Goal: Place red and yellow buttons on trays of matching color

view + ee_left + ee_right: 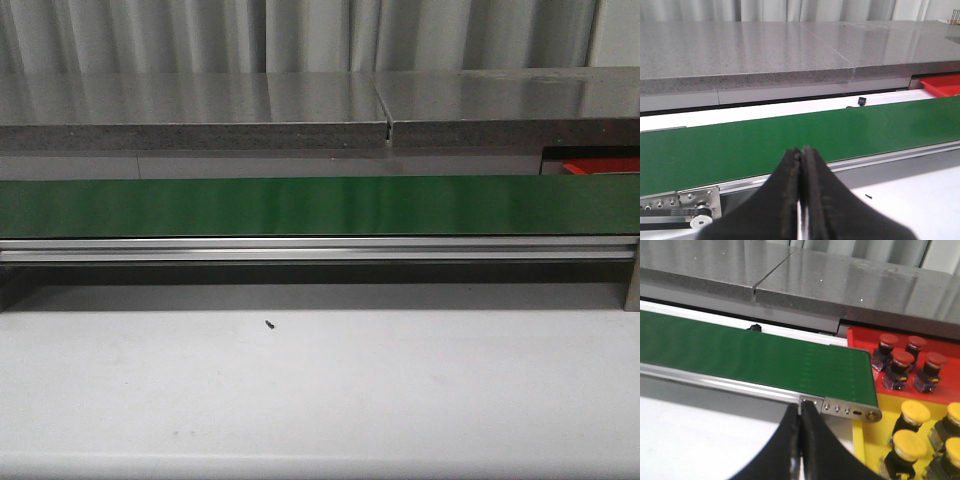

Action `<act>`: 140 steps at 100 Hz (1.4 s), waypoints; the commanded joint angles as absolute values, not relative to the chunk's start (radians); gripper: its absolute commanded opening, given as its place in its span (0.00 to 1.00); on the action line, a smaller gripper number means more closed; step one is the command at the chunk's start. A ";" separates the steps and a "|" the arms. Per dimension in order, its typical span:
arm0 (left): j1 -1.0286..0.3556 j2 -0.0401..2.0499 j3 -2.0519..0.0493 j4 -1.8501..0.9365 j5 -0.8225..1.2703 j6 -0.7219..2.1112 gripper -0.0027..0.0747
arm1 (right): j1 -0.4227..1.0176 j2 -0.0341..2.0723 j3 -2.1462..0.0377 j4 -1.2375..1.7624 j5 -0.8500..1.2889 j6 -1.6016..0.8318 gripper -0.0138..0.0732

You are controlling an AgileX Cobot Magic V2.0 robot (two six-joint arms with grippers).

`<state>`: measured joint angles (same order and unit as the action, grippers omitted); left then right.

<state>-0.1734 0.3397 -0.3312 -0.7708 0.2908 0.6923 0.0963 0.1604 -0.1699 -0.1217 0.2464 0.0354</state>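
Both grippers, left and right, sit closed and empty beside the bare green belt, apparently awaiting another button while red buttons and yellow buttons fill matching trays.

My left claw was all black, with two wedge-shaped fingers that widened from narrow tips toward the wrist. Their outer faces looked smooth and matte, while the inner edges were rougher and slightly worn, with a thin pale line running down the seam where they met. My right claw was built the same way: two black, tapering fingers with dull, plain surfaces. I could make out no screws, cables or markings on either claw.
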 commanded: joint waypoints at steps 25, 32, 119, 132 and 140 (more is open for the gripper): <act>-0.182 0.344 -0.358 -0.794 0.231 0.688 0.01 | 0.014 -0.023 0.024 -0.089 0.110 0.046 0.08; -0.182 0.344 -0.358 -0.794 0.231 0.688 0.01 | -0.002 -0.024 0.027 -0.089 0.126 0.052 0.08; -0.182 0.344 -0.358 -0.794 0.231 0.688 0.01 | -0.008 -0.024 0.027 -0.101 0.115 0.052 0.08; -0.182 0.344 -0.358 -0.794 0.231 0.688 0.01 | -0.008 -0.024 0.027 -0.101 0.115 0.052 0.08; -0.182 0.344 -0.358 -0.794 0.231 0.688 0.01 | -0.008 -0.024 0.027 -0.101 0.115 0.052 0.08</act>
<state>-0.1734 0.3388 -0.3312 -0.7708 0.2908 0.6923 -0.0019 -0.0088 0.0265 -0.0912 0.1978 0.0490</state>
